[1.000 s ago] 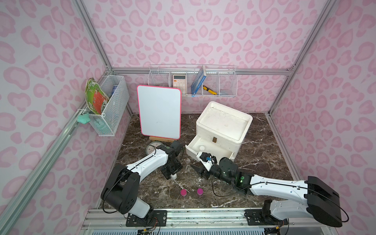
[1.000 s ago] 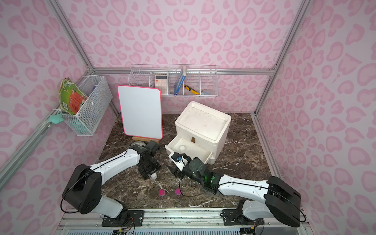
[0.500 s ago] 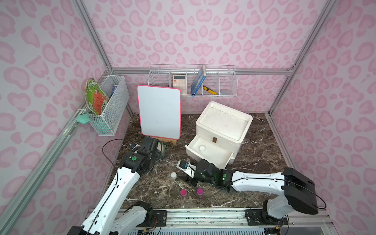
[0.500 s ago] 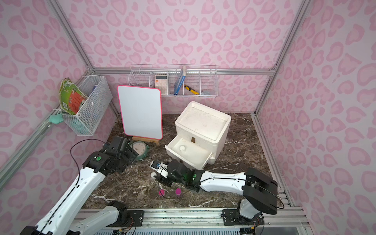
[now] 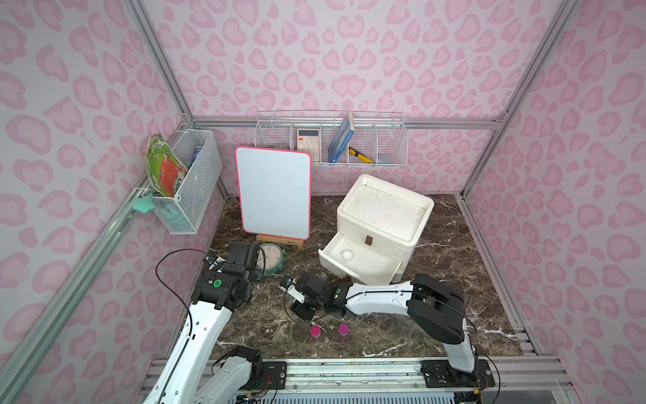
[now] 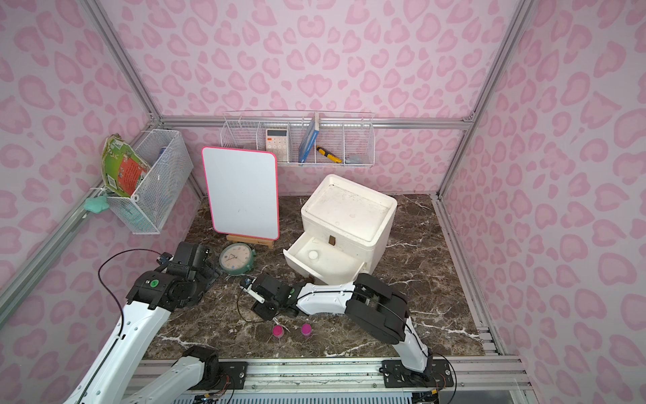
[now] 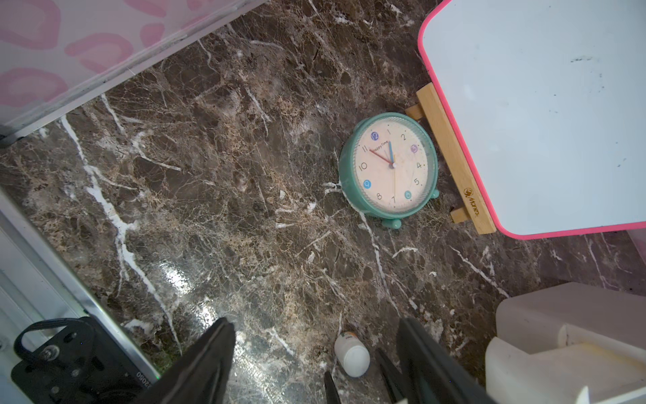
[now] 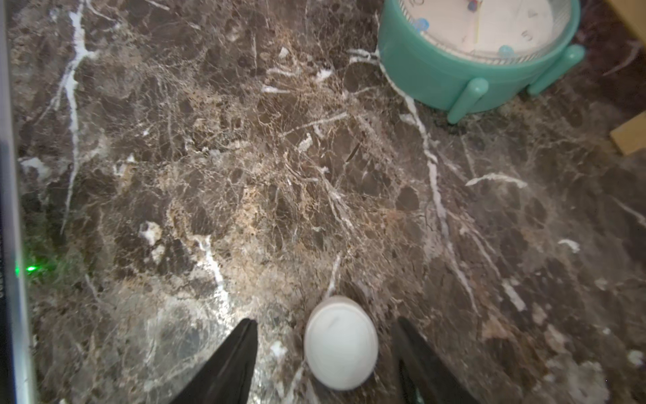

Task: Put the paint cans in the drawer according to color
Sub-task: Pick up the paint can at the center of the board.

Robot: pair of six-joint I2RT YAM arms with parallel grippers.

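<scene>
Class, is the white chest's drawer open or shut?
Open: one drawer is pulled out of the chest, a white jar lying inside it.

Dark marble worktop (image 5: 465,245): at 11 o'clock a whiteboard (image 5: 273,196) on its easel, at 9 a green clock (image 6: 236,258) lying face-up, at 1 the drawer chest (image 5: 384,210). At 6, a pink paint can (image 5: 315,330) and a second pink paint can (image 5: 343,328), just apart. A white paint can (image 8: 341,344) stands upright on bare marble.

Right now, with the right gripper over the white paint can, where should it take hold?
Pinch the white paint can across its round side wall, below the cap, coming down from above: it seems upright, and the right gripper has an open finger on each side.
</scene>
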